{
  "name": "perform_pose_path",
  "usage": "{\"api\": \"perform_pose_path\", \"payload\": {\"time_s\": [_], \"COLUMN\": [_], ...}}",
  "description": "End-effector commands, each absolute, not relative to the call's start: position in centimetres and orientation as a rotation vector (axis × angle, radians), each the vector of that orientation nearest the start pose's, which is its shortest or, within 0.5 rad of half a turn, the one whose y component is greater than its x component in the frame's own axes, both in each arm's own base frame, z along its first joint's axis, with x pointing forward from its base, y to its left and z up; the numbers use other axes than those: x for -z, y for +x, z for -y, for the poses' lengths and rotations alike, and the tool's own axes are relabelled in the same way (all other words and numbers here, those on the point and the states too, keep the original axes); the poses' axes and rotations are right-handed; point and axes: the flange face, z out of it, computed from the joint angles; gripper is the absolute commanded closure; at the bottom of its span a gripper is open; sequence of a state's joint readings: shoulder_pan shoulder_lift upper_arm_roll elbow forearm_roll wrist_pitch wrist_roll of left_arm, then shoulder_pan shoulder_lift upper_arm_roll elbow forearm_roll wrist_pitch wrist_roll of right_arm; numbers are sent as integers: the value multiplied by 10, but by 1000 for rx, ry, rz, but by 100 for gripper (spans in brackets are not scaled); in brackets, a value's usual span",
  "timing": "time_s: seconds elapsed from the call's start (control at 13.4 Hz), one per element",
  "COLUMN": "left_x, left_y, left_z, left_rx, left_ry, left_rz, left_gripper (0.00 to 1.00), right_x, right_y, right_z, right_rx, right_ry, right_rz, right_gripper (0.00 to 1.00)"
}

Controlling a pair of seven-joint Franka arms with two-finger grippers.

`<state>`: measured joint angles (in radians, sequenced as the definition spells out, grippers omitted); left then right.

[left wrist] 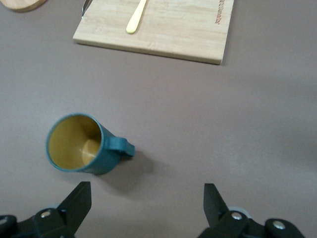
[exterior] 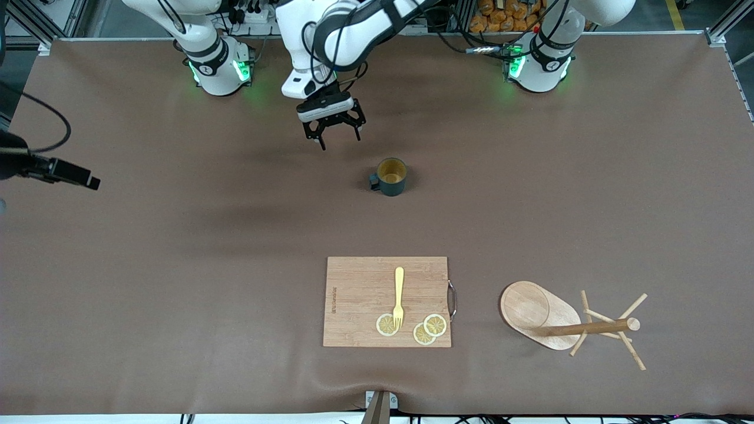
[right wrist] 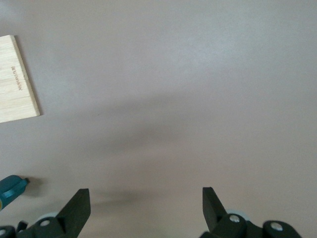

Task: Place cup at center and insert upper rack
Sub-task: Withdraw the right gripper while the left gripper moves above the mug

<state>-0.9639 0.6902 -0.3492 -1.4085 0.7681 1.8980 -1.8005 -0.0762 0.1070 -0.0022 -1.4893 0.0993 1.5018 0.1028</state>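
brown table mat (exterior: 177, 265), aluminium frame rails (exterior: 35, 23)

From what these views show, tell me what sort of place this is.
Probably a robotics lab workbench staged as a kitchen: a brown-covered table, aluminium framing, and props: cup, cutting board, wooden mug tree.

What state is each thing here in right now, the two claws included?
cup: upright, empty, standing on the table.
upper rack: standing upright, pegs bare.
cutting board: lying flat.
fork: flat on the cutting board, tines over one of the lemon slices.
left gripper: open, empty, over the table by the cup.
right gripper: open, empty, over bare table away from the cup.
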Motion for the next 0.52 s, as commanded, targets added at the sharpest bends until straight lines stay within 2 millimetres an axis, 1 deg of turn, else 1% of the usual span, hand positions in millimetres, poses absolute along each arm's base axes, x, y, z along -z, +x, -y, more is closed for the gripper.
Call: {"api": "perform_pose_path", "payload": {"time_s": [0.0,0.07,0.22,0.37,0.45], "left_x": [-280,-268,-249,-236,-232], "left_y": [265,260,251,254,253], "left_z": [674,676,677,672,671], "left_rx": [837,884,933,966,993], "left_ry": [-2865,-2851,-2820,-2769,-2748], "left_rz": [396,408,403,398,389], "left_gripper": [0,0,0,0,0], "right_x": [-599,-601,-607,-611,-618], "right_y": [558,559,558,559,560], "right_z": [28,20,16,14,8], "right_rx": [-93,-78,-48,-27,-6], "right_ry": [-3045,-3050,-3058,-3060,-3061], "right_rz": [-246,-226,-209,-202,-185], "right_gripper": [0,0,0,0,0]}}
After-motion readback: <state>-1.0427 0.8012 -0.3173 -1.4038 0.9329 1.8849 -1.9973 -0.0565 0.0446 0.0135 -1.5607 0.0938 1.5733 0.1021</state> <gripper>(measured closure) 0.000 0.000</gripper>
